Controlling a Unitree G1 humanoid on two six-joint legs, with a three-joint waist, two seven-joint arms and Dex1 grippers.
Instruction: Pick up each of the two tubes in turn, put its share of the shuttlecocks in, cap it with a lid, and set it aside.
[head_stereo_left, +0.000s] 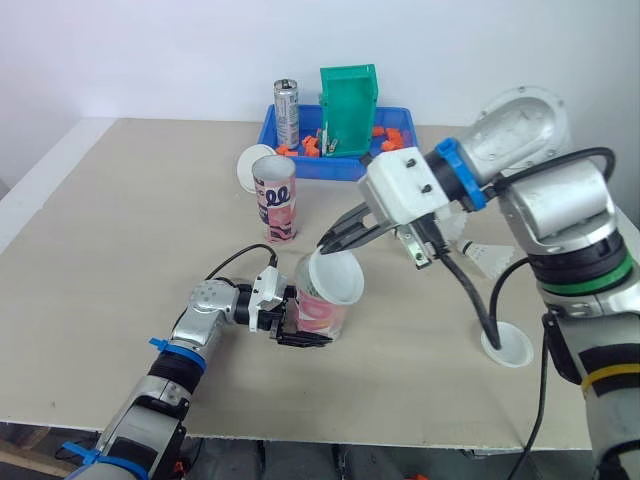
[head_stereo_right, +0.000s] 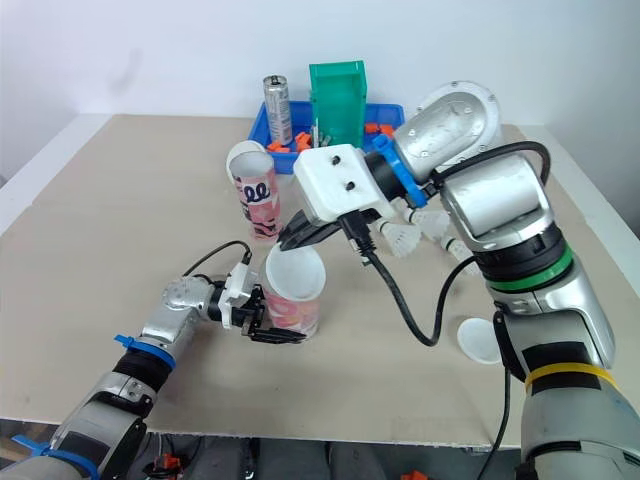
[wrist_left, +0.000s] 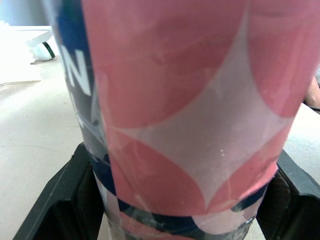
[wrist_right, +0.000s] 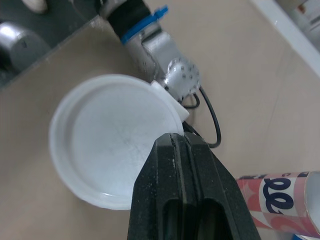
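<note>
A pink-and-white patterned tube (head_stereo_left: 322, 312) stands upright near the table's front middle. My left gripper (head_stereo_left: 300, 335) is shut on the tube (wrist_left: 190, 100) low down, with one finger (wrist_left: 60, 200) on each side. My right gripper (head_stereo_left: 335, 240) is shut on the rim of a white lid (head_stereo_left: 338, 277), which it holds tilted at this tube's mouth. The lid (wrist_right: 110, 160) turns its closed outer face towards the right wrist camera. A second matching tube (head_stereo_left: 274, 197) stands upright and uncapped farther back. Loose white shuttlecocks (head_stereo_left: 487, 258) lie on the table to the right.
A blue tray (head_stereo_left: 285, 160) at the back edge holds a green bin (head_stereo_left: 348, 110), a silver can (head_stereo_left: 287, 112) and small orange parts. One spare white lid (head_stereo_left: 250, 162) leans behind the second tube. Another lid (head_stereo_left: 507, 345) lies flat at the front right.
</note>
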